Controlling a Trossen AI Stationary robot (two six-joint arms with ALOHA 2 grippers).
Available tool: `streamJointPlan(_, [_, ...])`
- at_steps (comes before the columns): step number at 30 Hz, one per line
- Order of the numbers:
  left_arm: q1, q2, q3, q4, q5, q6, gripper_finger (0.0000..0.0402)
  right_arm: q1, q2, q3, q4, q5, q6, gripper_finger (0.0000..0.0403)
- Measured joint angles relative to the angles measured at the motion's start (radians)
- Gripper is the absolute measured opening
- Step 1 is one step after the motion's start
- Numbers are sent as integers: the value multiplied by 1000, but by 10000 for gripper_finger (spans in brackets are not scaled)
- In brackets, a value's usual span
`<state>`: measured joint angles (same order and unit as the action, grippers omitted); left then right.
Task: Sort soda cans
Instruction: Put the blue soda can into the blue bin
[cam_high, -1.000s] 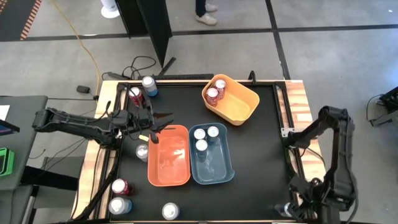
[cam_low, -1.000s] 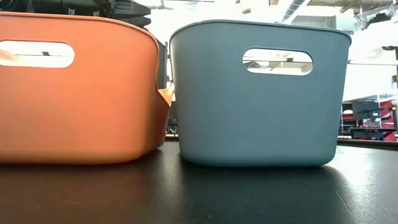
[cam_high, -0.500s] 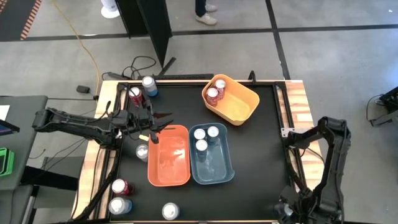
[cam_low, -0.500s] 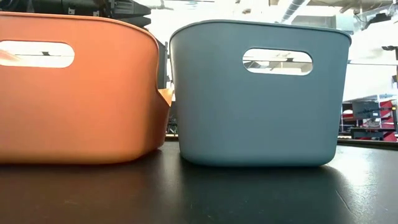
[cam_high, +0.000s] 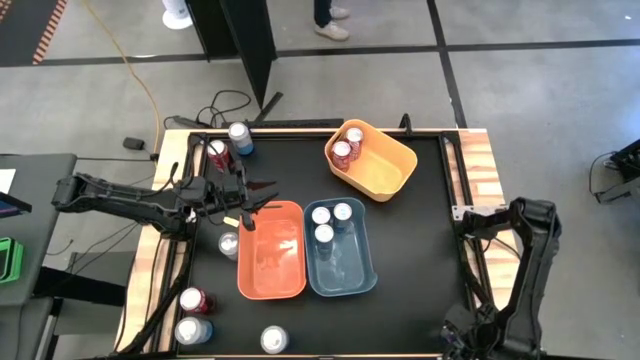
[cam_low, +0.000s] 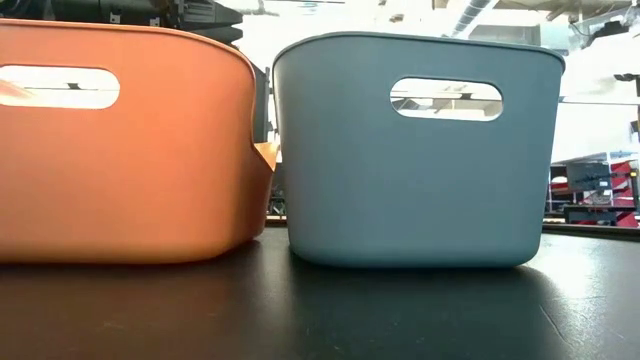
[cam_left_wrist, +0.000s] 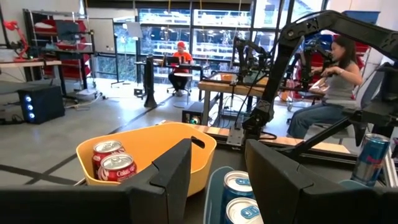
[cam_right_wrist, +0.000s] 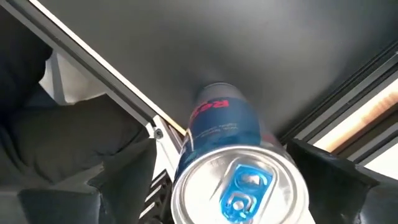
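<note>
Black tabletop (cam_high: 420, 230) carries three bins: orange bin (cam_high: 271, 250) and blue bin (cam_high: 341, 248) side by side at centre, yellow bin (cam_high: 371, 159) tilted at upper centre. Blue bin holds three silver-topped cans (cam_high: 323, 233); yellow bin holds two red cans (cam_high: 342, 152). Loose cans: two at the table's upper left (cam_high: 218, 153), one just left of the orange bin (cam_high: 229, 243), three along the lower left edge (cam_high: 193, 300). Left gripper (cam_high: 266, 196) hovers above the orange bin's upper left corner, fingers spread, holding nothing. Right gripper (cam_right_wrist: 230, 186) sits at the table's lower right corner, fingers either side of a blue can (cam_right_wrist: 233, 168); contact cannot be told.
</note>
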<state>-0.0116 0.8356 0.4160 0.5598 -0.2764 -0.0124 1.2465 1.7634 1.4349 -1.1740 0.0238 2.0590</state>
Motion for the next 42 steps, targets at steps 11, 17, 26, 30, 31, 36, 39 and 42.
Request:
streamJointPlan(11, [0,0,0,-1,0,-3,149,0,11,0,17,0,-14,280])
streamJointPlan(17, [0,0,0,-1,0,-3,149,-4,11,1,25,0,-34,232])
streamJointPlan(26, [0,0,0,-1,0,-3,149,-58,12,2,-5,-10,-163,232])
streamJointPlan(30, [0,0,0,-1,0,-3,149,-117,-3,-1,-52,-11,-298,232])
streamJointPlan(31, [0,0,0,-1,0,-3,149,-136,-12,-2,-71,-7,-332,232])
streamJointPlan(36, [0,0,0,0,0,-3,149,-243,-64,57,-237,8,-515,232])
streamJointPlan(39, [0,0,0,1,0,-3,149,-314,-79,121,-352,4,-646,232])
streamJointPlan(42, [0,0,0,13,0,-3,149,-398,-112,183,-400,19,-800,232])
